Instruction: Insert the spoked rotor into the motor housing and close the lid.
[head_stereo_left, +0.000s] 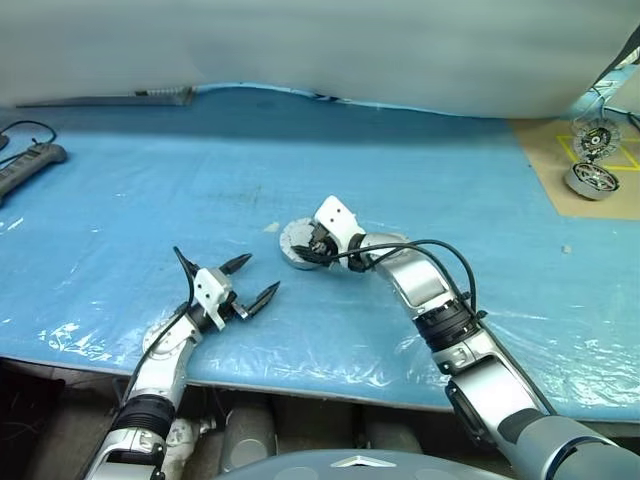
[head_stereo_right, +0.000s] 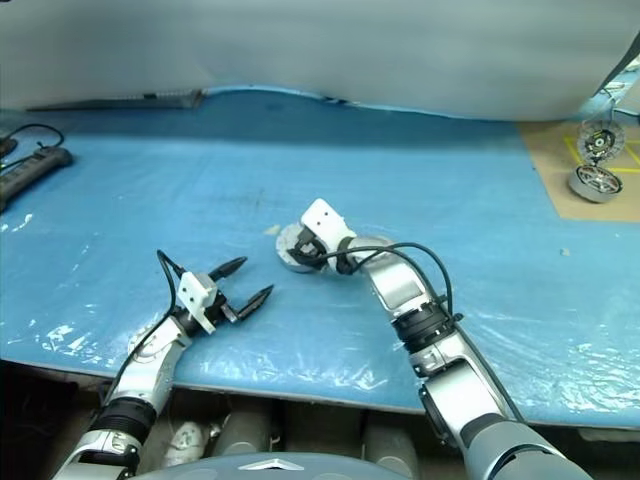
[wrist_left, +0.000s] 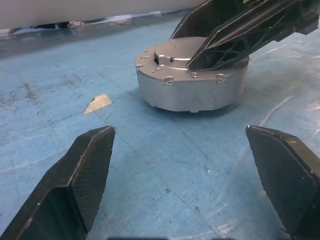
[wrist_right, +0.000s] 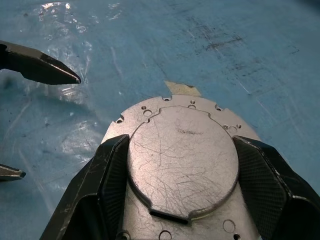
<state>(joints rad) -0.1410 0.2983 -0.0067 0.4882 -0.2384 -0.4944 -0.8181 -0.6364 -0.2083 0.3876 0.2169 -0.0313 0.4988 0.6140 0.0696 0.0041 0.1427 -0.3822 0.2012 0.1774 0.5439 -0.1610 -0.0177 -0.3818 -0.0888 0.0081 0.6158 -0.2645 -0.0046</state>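
Closed unit: a round, silver-grey metal motor housing stands flat on the blue plastic-covered surface, near its middle, with the thin grey-silver lid seated on top. The lid's outer plate is notched along its edge and dotted with small screw holes; a raised, scratched round disc sits in its centre.
Spoked rotor: cannot be seen at the housing; whether it lies under the lid cannot be told.
Right gripper: reaches forward and down over the housing, its two black fingers set moderately apart on either side of the raised centre disc, resting on the lid's top. They press the disc's edge from both sides.
Left gripper: hangs low over the surface just beside the housing, on the robot's left, pointing toward it. Its black fingers are spread wide with nothing between them, apart from the housing.
Tape scrap: a small tan piece lies flat on the surface just beside the housing.
Far right: a tan board carries two more round, spoked metal parts, well apart from the grippers.
Far left: a dark power strip with its cable lies at the surface's edge.
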